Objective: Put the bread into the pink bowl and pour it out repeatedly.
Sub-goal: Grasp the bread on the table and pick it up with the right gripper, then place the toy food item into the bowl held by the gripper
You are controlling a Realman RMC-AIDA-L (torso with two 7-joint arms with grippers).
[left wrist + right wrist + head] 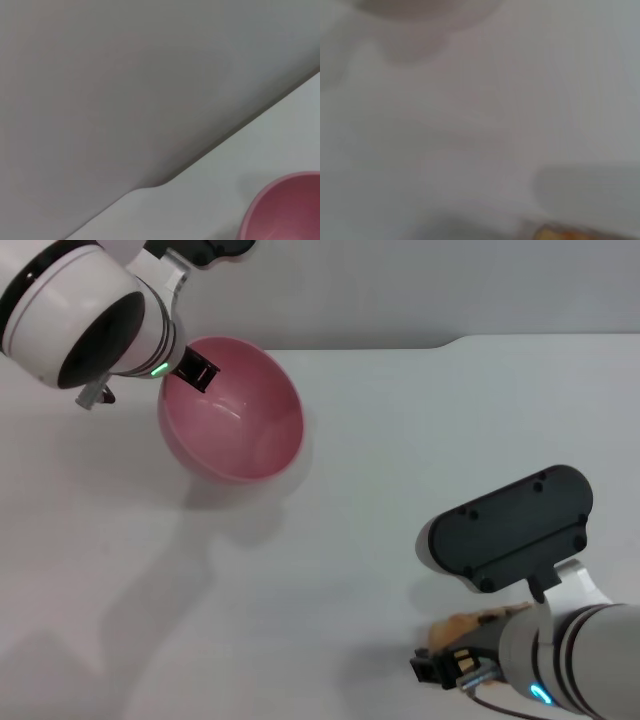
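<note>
No brand, label or writing is showing anywhere on the things in view. The pink bowl (232,412) is sitting tilted at the far left of the white table (400,440), its open mouth turning toward the right and the near side, and nothing is lying inside it; only glossy pink wall is showing there. The left gripper (196,370) is reaching in at the bowl's far-left rim, one dark finger pressing against the inner wall just below the edge, so it is closing on the rim and holding the bowl at this tilt. In the left wrist view only a curved slice of the bowl is peeking in at a corner. The bread (462,626) is lying at the near right of the table, well apart from the bowl, mostly hidden under the right arm. The right gripper (447,662) is hovering right at the bread, but how wide its fingers are standing I cannot tell.
</note>
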